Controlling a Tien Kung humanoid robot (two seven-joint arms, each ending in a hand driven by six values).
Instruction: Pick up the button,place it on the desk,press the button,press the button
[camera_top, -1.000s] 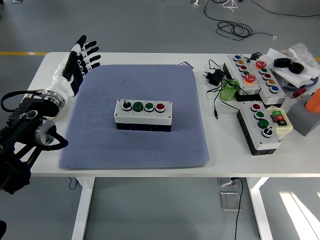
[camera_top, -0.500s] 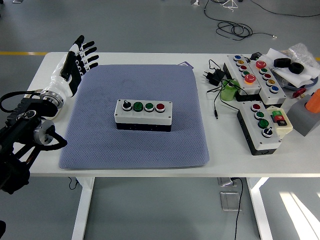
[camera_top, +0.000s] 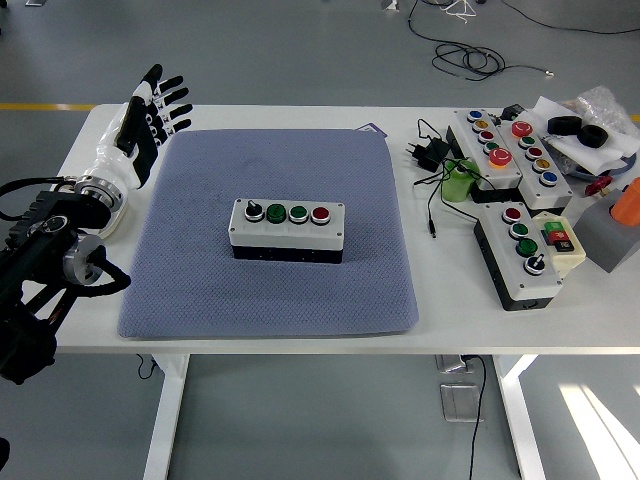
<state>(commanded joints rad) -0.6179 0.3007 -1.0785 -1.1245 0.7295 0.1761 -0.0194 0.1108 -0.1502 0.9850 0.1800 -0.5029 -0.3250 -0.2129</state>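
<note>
Button box (camera_top: 287, 229) untouched, well right of my left hand (camera_top: 140, 125); fingers (camera_top: 172, 97) spread, empty; hand drifted further away; pressing apparently finished.

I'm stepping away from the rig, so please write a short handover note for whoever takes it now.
Left hand: open, fingers spread, holding nothing, raised over the table's far-left corner.
Right hand: not in view.
Button box: sits mid-way on the blue mat; its black knob, two green buttons and one red face up.
Done: box is placed.
Left: nothing, as far as this view shows; the hand is well clear of the box.
</note>
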